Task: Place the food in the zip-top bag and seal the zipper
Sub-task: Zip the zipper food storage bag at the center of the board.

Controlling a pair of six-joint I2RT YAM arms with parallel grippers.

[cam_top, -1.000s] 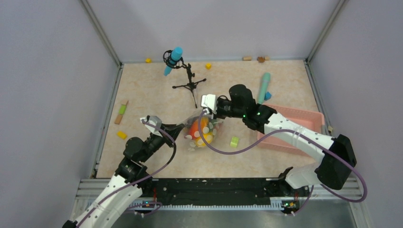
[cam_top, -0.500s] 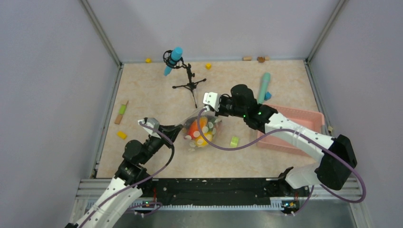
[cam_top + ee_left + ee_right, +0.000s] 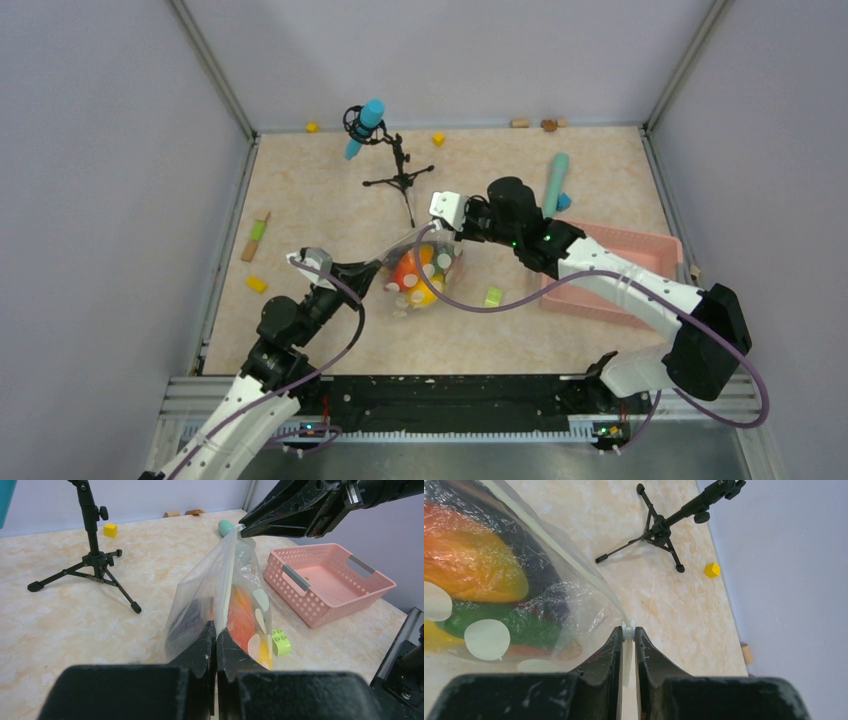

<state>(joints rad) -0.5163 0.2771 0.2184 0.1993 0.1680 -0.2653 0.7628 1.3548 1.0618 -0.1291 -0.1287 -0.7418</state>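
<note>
The zip-top bag hangs stretched between my two grippers, clear with white dots. Inside is the food: an orange-red piece, a green piece and a dark purple piece. My left gripper is shut on the near end of the bag's top edge. The zipper runs as a white strip from there up to my right gripper. In the right wrist view my right gripper is shut on the small white zipper slider. Both the left gripper and the right gripper show from above.
A pink lattice basket lies to the right of the bag, and a lime-green brick sits between them. A microphone on a black tripod stands behind. Small yellow blocks and a teal cylinder lie around.
The two grippers have drawn slightly apart, the left toward the left and the right toward the back right. The bag between them is pulled tauter and sits a little higher.
</note>
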